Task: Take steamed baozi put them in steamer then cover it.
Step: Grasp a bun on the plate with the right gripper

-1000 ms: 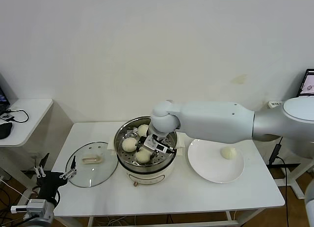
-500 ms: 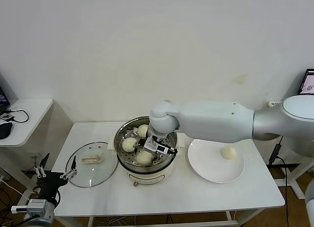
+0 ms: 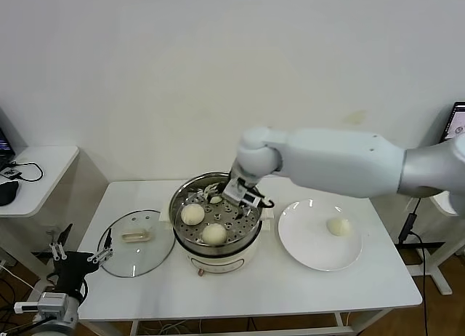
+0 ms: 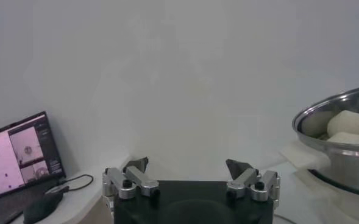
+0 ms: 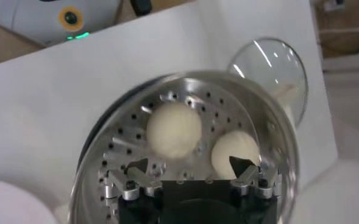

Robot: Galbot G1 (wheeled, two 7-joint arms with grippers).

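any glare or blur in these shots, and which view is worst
Right wrist view: streaks of glare on the glass cover, the steamer rim soft with blur, worst here. Left wrist view: hazy, washed-out wall. Head view: even light, soft shadows under the plate.

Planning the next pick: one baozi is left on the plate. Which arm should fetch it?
The right. Its pincer hangs open over the steamer, next to the plate holding the last baozi. The left pincer is parked open off the table's left edge, beyond the cover, far from the plate.
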